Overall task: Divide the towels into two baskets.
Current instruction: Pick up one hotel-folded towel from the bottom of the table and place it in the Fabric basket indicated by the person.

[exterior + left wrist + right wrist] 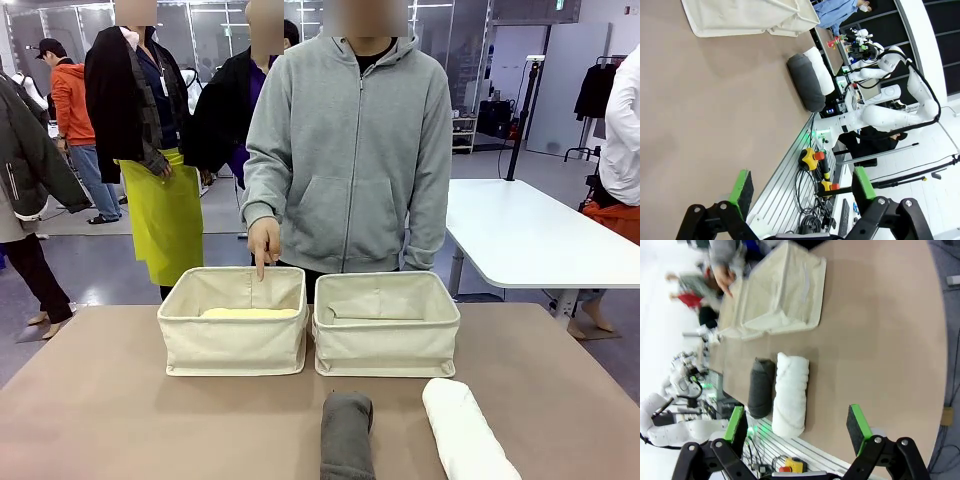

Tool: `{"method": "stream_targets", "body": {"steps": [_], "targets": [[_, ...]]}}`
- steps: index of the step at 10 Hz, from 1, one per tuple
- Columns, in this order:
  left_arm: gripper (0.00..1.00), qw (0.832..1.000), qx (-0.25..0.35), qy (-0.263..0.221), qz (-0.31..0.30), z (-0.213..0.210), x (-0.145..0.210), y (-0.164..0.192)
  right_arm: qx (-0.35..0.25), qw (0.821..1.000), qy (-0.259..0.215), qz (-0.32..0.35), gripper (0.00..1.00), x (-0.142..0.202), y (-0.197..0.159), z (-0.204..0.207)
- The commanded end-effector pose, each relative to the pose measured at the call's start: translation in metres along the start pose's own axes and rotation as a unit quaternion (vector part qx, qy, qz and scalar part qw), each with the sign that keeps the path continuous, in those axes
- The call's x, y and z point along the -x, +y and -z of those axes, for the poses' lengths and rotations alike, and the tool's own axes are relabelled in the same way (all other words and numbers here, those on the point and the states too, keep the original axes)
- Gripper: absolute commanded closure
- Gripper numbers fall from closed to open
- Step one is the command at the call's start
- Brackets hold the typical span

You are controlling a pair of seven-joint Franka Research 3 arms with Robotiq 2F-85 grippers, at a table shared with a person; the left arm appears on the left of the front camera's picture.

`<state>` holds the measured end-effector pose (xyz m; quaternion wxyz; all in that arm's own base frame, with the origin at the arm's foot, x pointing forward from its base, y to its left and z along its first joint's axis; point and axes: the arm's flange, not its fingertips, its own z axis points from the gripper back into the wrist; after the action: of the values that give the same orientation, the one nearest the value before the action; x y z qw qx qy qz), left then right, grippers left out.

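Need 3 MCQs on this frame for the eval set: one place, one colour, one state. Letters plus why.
1. Where does the dark grey towel lie?
A. inside a basket
B. on the table, beside the white towel
C. on the floor

2. What colour is the towel in the left basket?
A. pale yellow
B. dark grey
C. blue

3. How do the jaws of the left gripper stand?
A. shut on a towel
B. open, holding nothing
C. shut, empty

Answers:
1 B: it lies on the tabletop at the robot's edge, next to the white towel.
2 A: a pale yellow roll shows just above the front rim.
3 B: in the left wrist view the jaws stand wide apart with nothing between them.
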<state>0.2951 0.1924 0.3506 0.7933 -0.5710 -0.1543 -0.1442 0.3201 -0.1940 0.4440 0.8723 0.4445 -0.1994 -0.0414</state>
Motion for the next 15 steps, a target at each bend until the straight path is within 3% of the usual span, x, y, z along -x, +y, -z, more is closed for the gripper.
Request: {"method": "stream_targets", "body": {"steps": [1, 4, 6, 7, 8, 11, 15], "targets": [[0.0, 1.0, -0.005, 0.002, 0.006, -0.003, 0.002, -0.005, 0.056, 0.996, 0.061, -0.021, 0.0, -0.005, 0.042, 0.043], [0.0, 1.0, -0.005, 0.002, 0.006, -0.003, 0.002, -0.005, 0.123, 0.982, 0.135, -0.052, 0.0, 0.006, 0.087, 0.136], [0.0, 1.0, -0.005, 0.002, 0.006, -0.003, 0.002, -0.005, 0.164, 0.973, 0.148, -0.065, 0.0, 0.017, 0.104, 0.187], [0.0, 1.0, -0.005, 0.002, 0.006, -0.003, 0.002, -0.005, 0.16, 0.97, 0.168, -0.077, 0.0, 0.024, 0.11, 0.203], [0.0, 1.0, -0.005, 0.002, 0.006, -0.003, 0.002, -0.005, 0.202, 0.963, 0.155, -0.088, 0.0, 0.029, 0.113, 0.219], [0.0, 1.0, -0.005, 0.002, 0.006, -0.003, 0.002, -0.005, 0.25, 0.948, 0.171, -0.094, 0.0, 0.044, 0.115, 0.255], [0.0, 1.0, -0.005, 0.002, 0.006, -0.003, 0.002, -0.005, 0.28, 0.934, 0.2, -0.1, 0.0, 0.065, 0.112, 0.289]]}}
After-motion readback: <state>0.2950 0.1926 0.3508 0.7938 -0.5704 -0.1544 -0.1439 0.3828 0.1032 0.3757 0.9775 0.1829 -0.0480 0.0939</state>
